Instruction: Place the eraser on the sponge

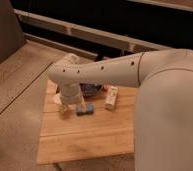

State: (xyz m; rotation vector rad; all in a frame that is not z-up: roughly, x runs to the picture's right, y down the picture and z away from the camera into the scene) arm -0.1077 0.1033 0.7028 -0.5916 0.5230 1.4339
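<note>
- Gripper (68, 104): lowered at the end of the downturned wrist, over the left rear part of the wooden table (85, 136). It sits just left of the eraser. It is released, jaws apart, and no object is seen held in it.
- A pale shape shows just below and left of the wrist. Whether it belongs to the gripper or is a separate item cannot be told.
- Eraser (85, 109): a small blue-grey block lying flat on the table, just right of the gripper. Whether the two touch cannot be told. Its top face is bare.
- Bowl-like item: a dark object lying on the table behind the eraser, toward the rear edge. It is largely hidden by the forearm, so its outline cannot be confirmed. It is near the eraser but not on it.
- Sponge: a long cream-white rectangular piece lying flat to the right of the eraser and bowl-like item, clear of both, with its long side running front to back.
- Arm (107, 71): a thick white forearm crossing the view from right to left above the rear of the table. It bends down at the wrist.
- Surroundings: speckled floor (12, 82) to the left of the table and a dark wall with a pale rail (90, 33) behind it.
</note>
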